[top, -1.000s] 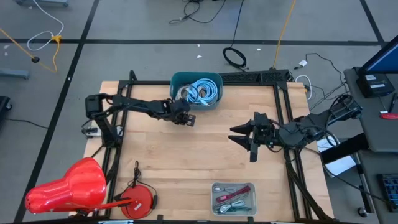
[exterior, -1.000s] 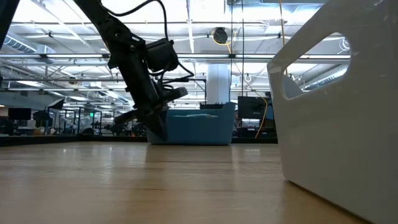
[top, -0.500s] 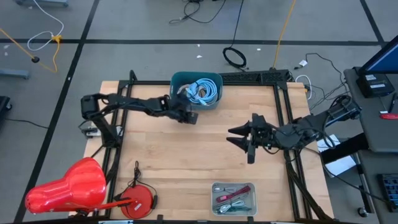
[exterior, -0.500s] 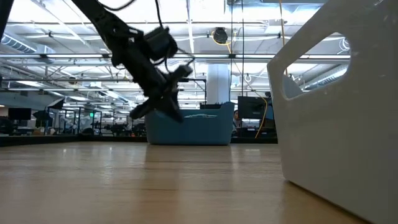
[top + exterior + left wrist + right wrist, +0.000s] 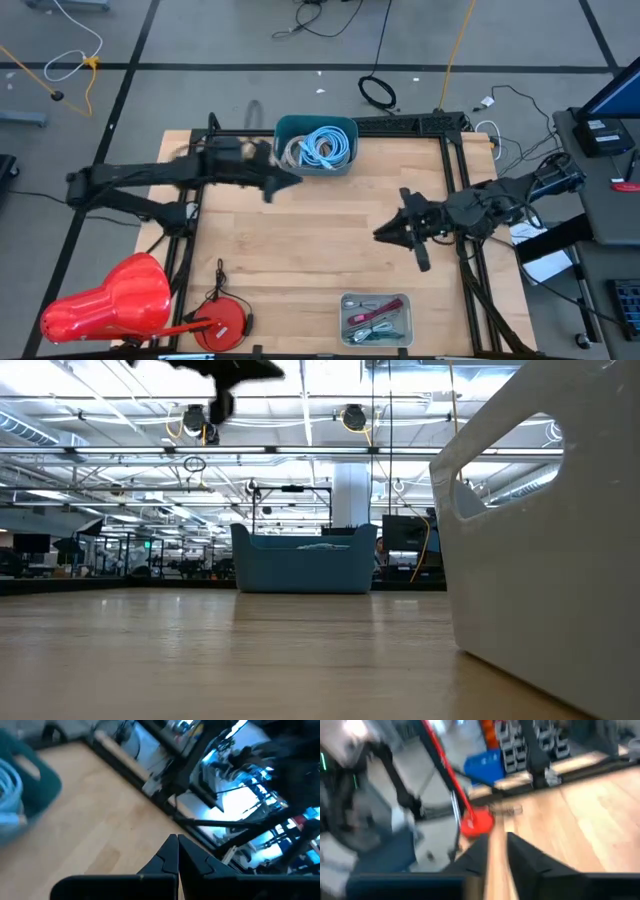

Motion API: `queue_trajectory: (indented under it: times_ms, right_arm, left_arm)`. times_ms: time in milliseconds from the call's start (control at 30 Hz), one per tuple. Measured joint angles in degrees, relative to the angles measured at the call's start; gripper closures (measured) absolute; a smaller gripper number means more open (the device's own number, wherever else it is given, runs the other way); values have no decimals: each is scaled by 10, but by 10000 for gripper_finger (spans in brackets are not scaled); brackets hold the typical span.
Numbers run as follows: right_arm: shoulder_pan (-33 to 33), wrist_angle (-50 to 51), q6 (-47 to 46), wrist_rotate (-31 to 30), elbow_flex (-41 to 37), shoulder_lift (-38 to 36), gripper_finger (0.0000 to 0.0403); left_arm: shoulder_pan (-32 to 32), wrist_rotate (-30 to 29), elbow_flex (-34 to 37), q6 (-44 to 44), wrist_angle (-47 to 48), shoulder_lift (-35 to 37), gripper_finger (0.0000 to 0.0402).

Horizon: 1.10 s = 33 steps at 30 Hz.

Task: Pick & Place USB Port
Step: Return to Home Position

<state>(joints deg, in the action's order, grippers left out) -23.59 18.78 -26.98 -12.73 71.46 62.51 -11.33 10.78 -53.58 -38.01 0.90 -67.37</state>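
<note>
Light blue cable (image 5: 322,147) lies coiled inside teal bin (image 5: 315,121).

You have bright, even light falling from above on the table (image 5: 320,240), and the shadows on it are soft and faint. In the low view the ceiling lamps (image 5: 120,452) of the far room glare. The left gripper (image 5: 272,187) is smeared in the high view, and both wrist views are blurred over all, most strongly the right one
</note>
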Motion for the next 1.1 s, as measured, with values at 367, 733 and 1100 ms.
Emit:
queue_trajectory:
  times_ms: [367, 733, 1100]
  right_arm:
    - [4, 243, 18, -77, -61, -127, 402]
    - [-10, 2, -6, -111, -383, -444, 403]
    - [-13, -43, -61, -111, -564, -582, 403]
  left_arm:
    - [55, -159, 11, 42, 248, 197, 401]
    - [130, -202, 298, -23, 11, 348, 401]
    - [180, -304, 523, -100, -161, 478, 401]
